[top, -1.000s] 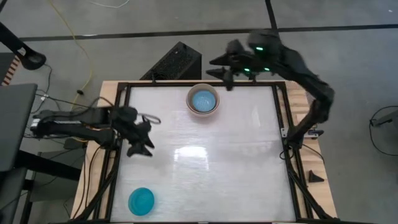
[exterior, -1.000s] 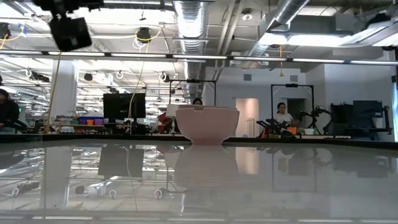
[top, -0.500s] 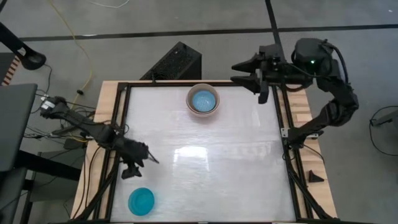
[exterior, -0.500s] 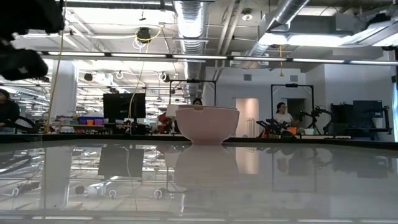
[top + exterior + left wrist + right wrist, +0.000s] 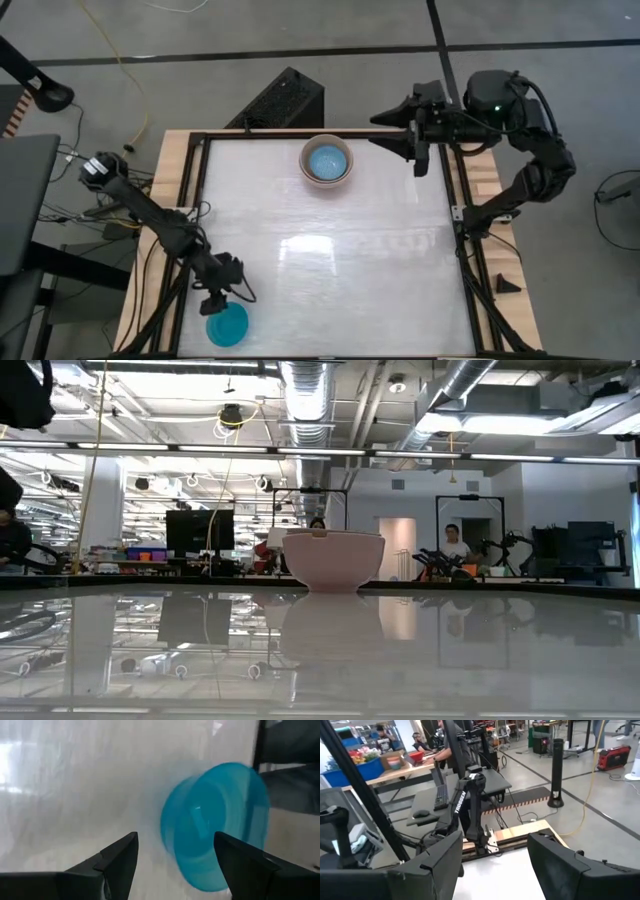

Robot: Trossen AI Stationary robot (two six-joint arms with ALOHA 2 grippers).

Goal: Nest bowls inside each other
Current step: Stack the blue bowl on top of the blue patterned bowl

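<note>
Left gripper [image 5: 222,296] over the turquoise bowl [image 5: 227,324], fingers spread.
Right gripper [image 5: 412,136] waits released, far right; a skewed closing could flip that bowl.

In the left wrist view the turquoise bowl [image 5: 215,825] is smeared with blur, its rim soft and its far edge running in front of the dark bench frame [image 5: 287,745]. In the high view the left claw [image 5: 222,297] overlaps that bowl's upper rim. How many bowls sit stacked inside the pale pink-white bowl [image 5: 327,161] cannot be told; only light blue shows within.
</note>
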